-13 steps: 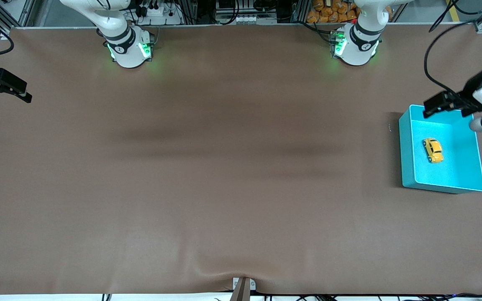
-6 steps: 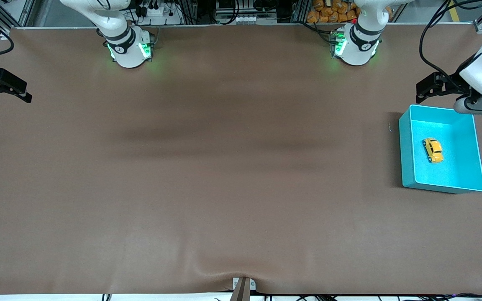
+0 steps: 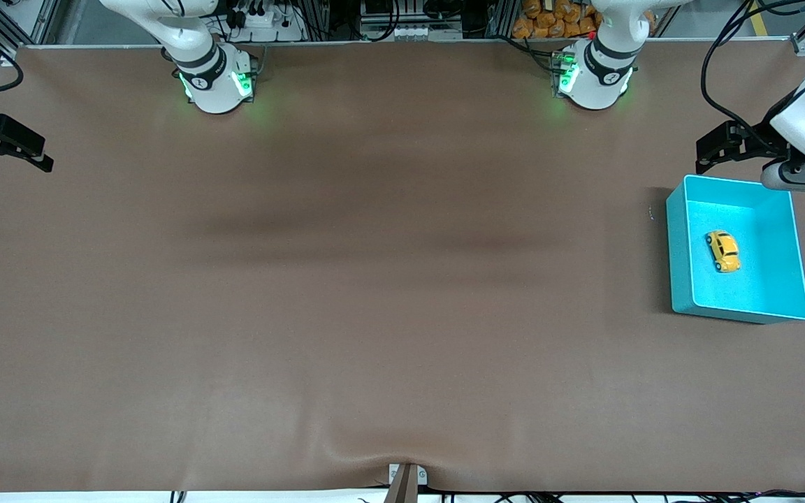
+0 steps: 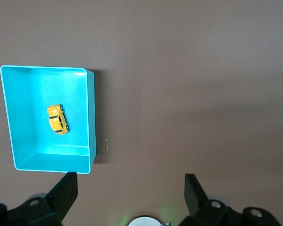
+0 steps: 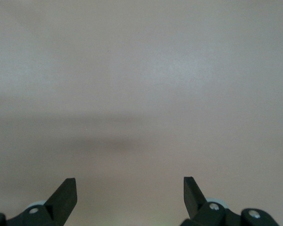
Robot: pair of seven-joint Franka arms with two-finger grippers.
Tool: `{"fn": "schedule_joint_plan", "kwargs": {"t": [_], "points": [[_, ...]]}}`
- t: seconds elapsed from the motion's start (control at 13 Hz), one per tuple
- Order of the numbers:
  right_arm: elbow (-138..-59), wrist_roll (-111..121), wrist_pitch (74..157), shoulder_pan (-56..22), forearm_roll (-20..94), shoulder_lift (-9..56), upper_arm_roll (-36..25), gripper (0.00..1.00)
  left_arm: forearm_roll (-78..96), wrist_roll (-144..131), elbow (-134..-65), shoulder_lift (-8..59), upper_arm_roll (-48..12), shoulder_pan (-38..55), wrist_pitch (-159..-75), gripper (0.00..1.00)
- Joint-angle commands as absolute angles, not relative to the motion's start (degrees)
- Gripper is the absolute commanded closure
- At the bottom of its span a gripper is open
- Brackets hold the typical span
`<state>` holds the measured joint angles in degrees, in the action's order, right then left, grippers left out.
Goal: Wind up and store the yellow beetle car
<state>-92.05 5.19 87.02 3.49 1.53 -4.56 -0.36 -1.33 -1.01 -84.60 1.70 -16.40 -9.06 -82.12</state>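
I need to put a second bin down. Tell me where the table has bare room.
Bare brown table runs from the right gripper, waiting at its own end, to the turquoise bin. The only crowded spot is the left arm's end: the bin holds the yellow beetle car, with the open left gripper above the table beside it.

No legible text, label, brand, number or sign found in any view. The black collars above the two arm bases [image 3: 215, 80] [image 3: 592, 77] each carry a small light round mark, too small to read. The yellow beetle car [image 3: 722, 251], the turquoise bin [image 3: 682, 293] and the brown bench cover [image 3: 374, 279] show no lettering. Both wrist views show no markings on the gripper fingers [image 4: 63, 193] [image 5: 63, 195].
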Motion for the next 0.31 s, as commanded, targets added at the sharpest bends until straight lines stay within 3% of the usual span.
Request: {"fn": "schedule_joint_plan", "kwargs": {"t": [0.0, 0.23], "points": [[-92.99, 5.27, 87.54, 2.81, 0.7, -5.54, -0.53, 0.0, 0.0, -1.58, -84.73, 0.18, -16.44, -9.05, -82.35, 0.0], [-92.99, 5.19, 87.63, 2.81, 0.7, -5.54, -0.61, 0.0, 0.09, -1.85, -84.81, -0.35, -16.52, -8.61, -82.18, 0.0]]}}
